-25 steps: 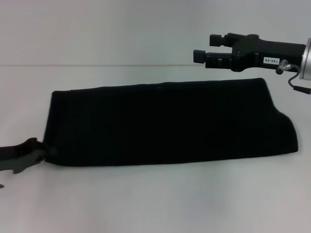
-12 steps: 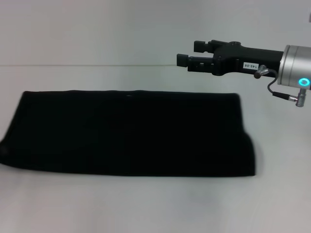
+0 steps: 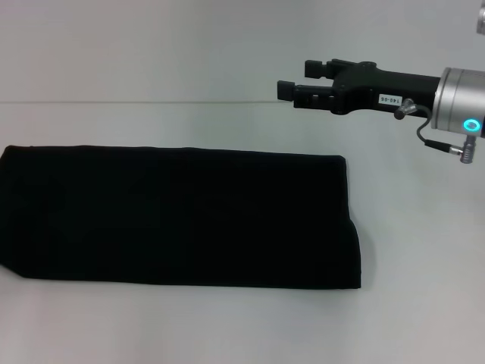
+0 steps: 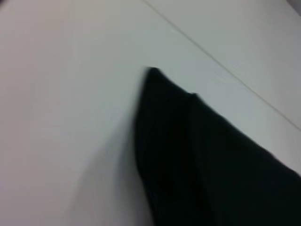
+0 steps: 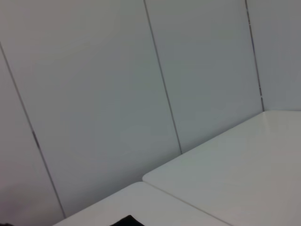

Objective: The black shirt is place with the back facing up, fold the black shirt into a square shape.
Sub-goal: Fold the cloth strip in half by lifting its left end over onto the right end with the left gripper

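The black shirt [image 3: 182, 216] lies flat on the white table as a long folded strip, running from the head view's left edge to past the middle. Its right end curves at the near corner. No lettering shows. My right gripper [image 3: 299, 79] hovers above the table beyond the shirt's far right corner, pointing left, open and holding nothing. The left wrist view shows one corner of the black shirt [image 4: 211, 165] on the table. My left gripper is out of view.
The white table [image 3: 227, 326] extends in front of and to the right of the shirt. A seam line [image 3: 151, 101] crosses the table behind it. The right wrist view shows pale wall panels [image 5: 94, 94] and a table edge.
The shirt has slid left and nearer across the table. The left gripper, at its left corner a second ago, has left the view. The right gripper moved left early on, then held.
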